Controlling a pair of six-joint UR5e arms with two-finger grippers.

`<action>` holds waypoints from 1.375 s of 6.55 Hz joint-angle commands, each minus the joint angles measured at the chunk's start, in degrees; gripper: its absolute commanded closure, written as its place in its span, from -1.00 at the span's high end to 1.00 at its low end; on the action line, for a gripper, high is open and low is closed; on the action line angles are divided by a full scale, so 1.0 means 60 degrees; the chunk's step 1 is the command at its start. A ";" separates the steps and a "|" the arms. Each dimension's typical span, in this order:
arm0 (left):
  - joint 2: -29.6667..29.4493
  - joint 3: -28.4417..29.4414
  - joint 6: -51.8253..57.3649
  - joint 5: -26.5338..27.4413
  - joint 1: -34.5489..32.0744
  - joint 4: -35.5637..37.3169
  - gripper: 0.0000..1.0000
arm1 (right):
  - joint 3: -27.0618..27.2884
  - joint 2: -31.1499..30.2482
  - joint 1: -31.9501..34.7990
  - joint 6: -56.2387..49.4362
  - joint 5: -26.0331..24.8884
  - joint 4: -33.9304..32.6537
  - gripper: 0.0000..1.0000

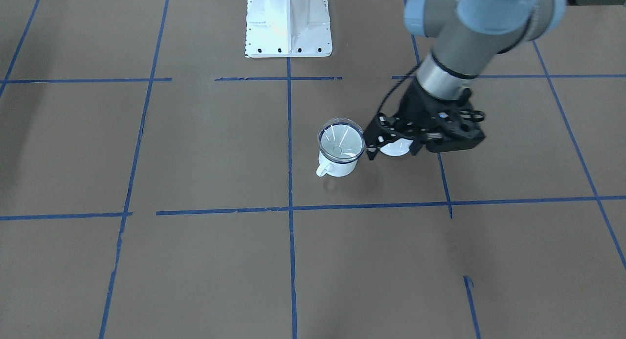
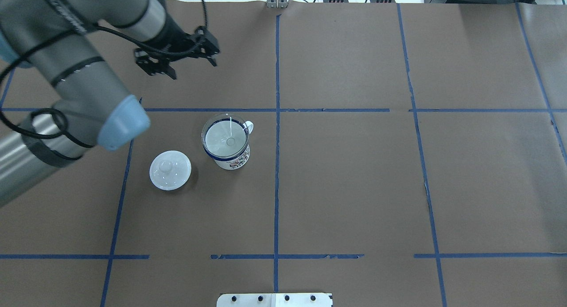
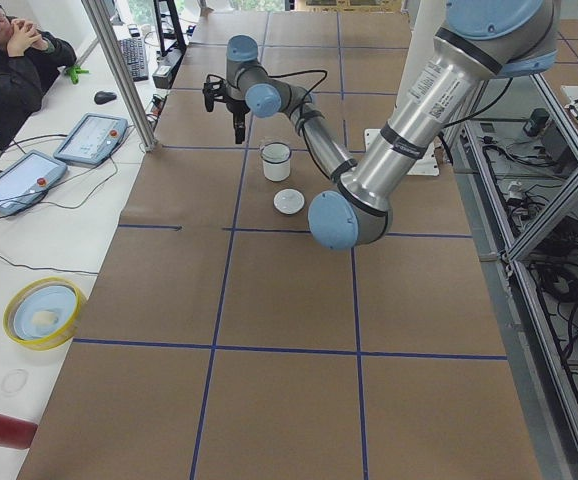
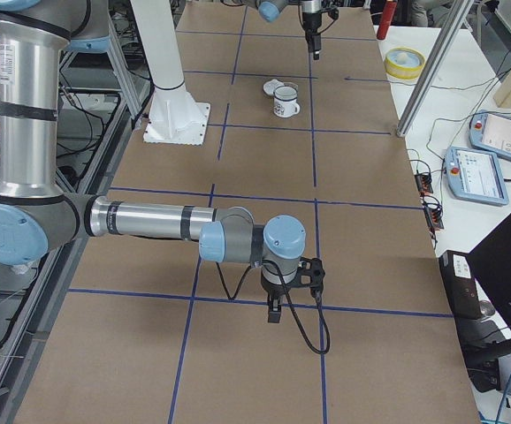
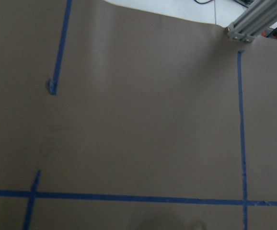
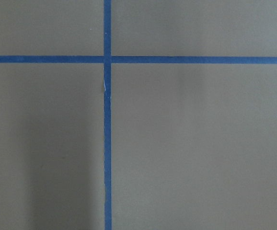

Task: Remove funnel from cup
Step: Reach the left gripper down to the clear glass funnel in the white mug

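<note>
Left arm (image 2: 79, 81) reaches forward, elbow bent, claw (image 2: 195, 70) spread and empty beyond the funnel (image 2: 226, 141) in the cup (image 2: 232, 161).

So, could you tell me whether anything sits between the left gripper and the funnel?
Nothing visible does. The left gripper hangs open above bare table, on the far side of the funnel, which sits in the cup. The lid lies nearer the robot, off that path.
</note>
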 commanded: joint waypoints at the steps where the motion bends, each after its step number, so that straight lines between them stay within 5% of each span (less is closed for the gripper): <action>1: -0.1400 0.1444 -0.1230 0.0670 0.1257 0.0462 1.00 | 0.0000 0.0000 0.0000 0.0000 0.0000 0.0000 1.00; 4: -0.1287 0.1802 -0.1188 0.0702 0.1803 0.0403 0.76 | 0.0000 0.0000 0.0000 0.0000 0.0000 0.0000 1.00; 6: -0.1112 0.1774 -0.1071 0.0716 0.1818 0.0403 0.14 | 0.0000 0.0000 0.0000 0.0000 0.0000 0.0000 1.00; 9: -0.0906 0.1671 -0.0909 0.0731 0.1818 0.0418 0.10 | 0.0000 0.0000 0.0000 0.0000 0.0000 0.0000 1.00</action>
